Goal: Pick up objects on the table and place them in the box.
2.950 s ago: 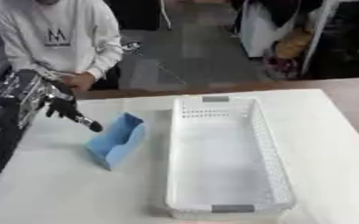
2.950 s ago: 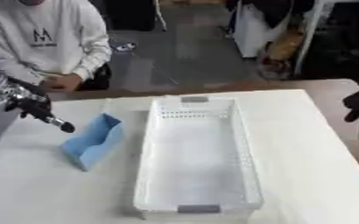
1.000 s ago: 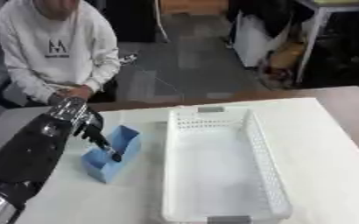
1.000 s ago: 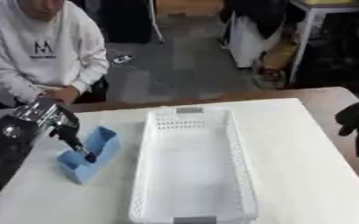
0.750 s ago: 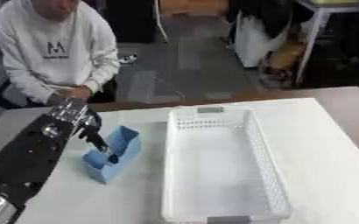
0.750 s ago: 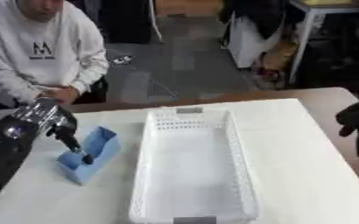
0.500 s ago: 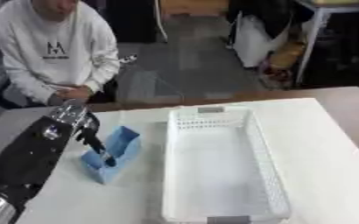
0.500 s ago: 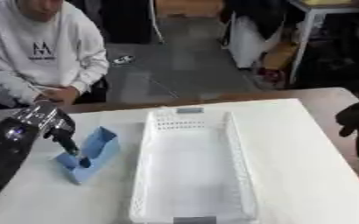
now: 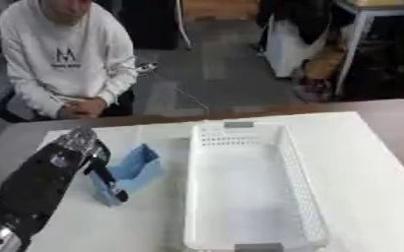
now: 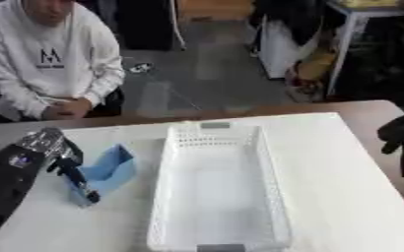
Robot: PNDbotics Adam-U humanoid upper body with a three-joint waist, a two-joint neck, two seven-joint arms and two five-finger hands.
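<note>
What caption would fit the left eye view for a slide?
Left robot hand reaches down onto a blue open-topped container beside the empty white plastic basket on the white table.

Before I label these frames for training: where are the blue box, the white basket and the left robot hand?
blue box [image 9: 140,165], left eye view, on its open upper side.
white basket [image 9: 299,182], left eye view, on its right wall.
left robot hand [image 9: 98,167], left eye view, on the dark fingers against the box.
</note>
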